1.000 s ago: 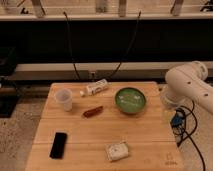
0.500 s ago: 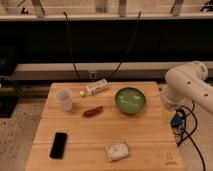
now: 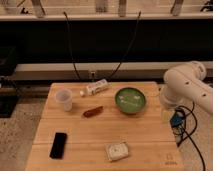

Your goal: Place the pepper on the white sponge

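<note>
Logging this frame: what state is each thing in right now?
pepper: lying on the table, not on the sponge
white sponge: flat, nothing on it
bottle: on its side
cup: upright
green bowl: upright
phone: lying flat
hand: by the table's right edge, away from the pepper
</note>
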### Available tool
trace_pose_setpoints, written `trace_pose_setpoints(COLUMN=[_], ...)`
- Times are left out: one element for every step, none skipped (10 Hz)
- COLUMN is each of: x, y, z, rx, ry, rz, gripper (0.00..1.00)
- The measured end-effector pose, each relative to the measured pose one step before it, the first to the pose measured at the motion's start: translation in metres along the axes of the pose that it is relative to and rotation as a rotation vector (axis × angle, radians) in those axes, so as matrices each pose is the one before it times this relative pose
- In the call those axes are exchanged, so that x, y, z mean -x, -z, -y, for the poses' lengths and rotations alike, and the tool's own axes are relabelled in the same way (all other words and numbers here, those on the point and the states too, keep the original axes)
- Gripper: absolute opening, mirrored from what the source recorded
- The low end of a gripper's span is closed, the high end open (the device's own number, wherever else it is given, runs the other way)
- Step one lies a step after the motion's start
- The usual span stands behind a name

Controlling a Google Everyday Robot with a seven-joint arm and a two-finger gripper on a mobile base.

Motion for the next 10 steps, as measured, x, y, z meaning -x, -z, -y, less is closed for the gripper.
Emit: trace_pose_setpoints(x=[0.02245, 0.01056, 0.00785, 0.00465, 0.00313, 0.00684, 0.01162, 0.01550, 0.00826, 0.00656], y=[-0.00137, -0.00092, -0.00096, -0.00088, -0.00052, -0.00082, -0.00116, -0.00046, 0.00010, 0.00014], z=[0.00509, 0.00256, 0.00309, 0.00246, 0.00238, 0.00361, 0.00443, 0.00670, 0.00377, 0.00360], rx=[-0.00799, -0.00415, -0.00516, -0.00368, -0.00262, -0.00298, -0.00191, -0.00501, -0.00128, -0.00229], ry=[0.02556, 0.01412, 0.01594, 0.01322, 0.01342, 0.01851, 0.01565, 0.02592, 0.01670, 0.01602], rz=[-0.00004, -0.00227, -0.00269, -0.00399, -0.00439, -0.00610, -0.00081, -0.00174, -0.00473, -0.00381], gripper=[0.80, 0.80, 0.80, 0.80, 0.80, 0.80, 0.80, 0.80, 0.80, 0.80])
